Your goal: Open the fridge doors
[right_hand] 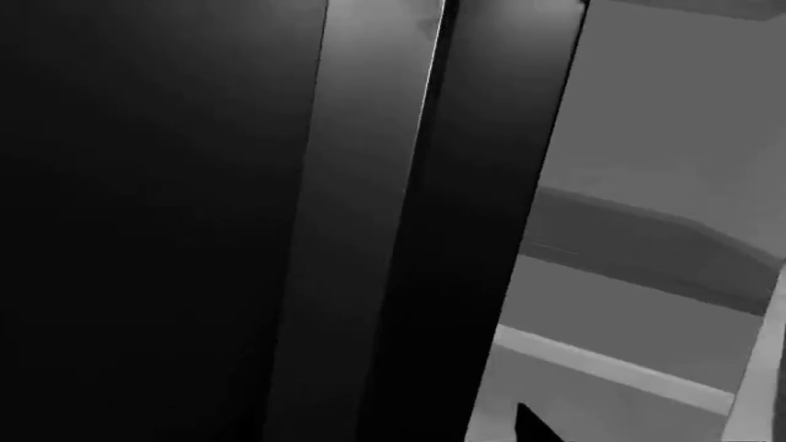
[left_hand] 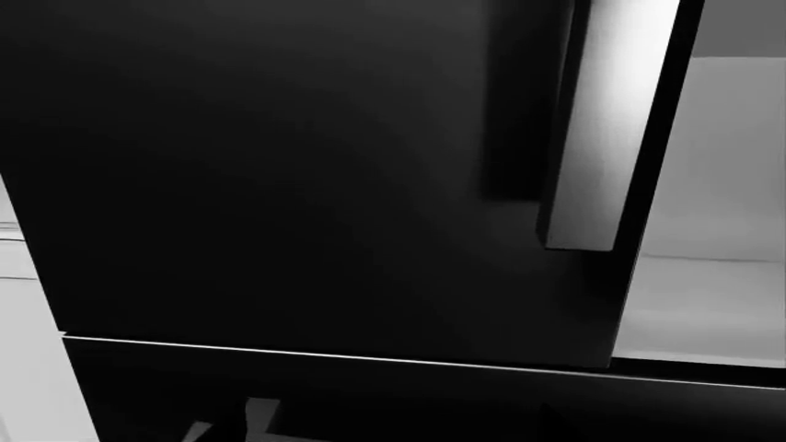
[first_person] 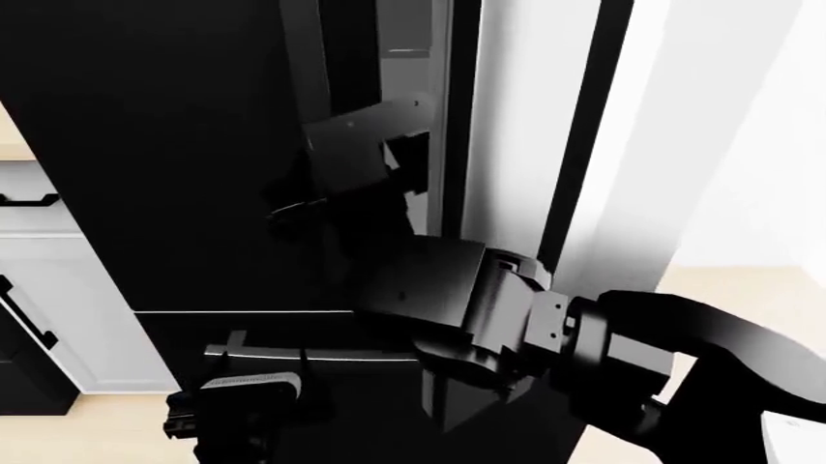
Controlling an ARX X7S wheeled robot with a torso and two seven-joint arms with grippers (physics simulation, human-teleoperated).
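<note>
The left fridge door [first_person: 168,164] stands shut, a tall glossy black panel just ahead of the right tool [first_person: 348,164], which reaches up beside its long vertical handle [left_hand: 602,120]; whether that tool is wide or narrow I cannot tell. The right fridge door [first_person: 581,145] already stands open beyond the right arm, white inside. The left tool [first_person: 239,401] hangs low before the freezer drawer [first_person: 323,387], its state unclear. The doors look rigid, heavy and slippery; hook the handle.
</note>
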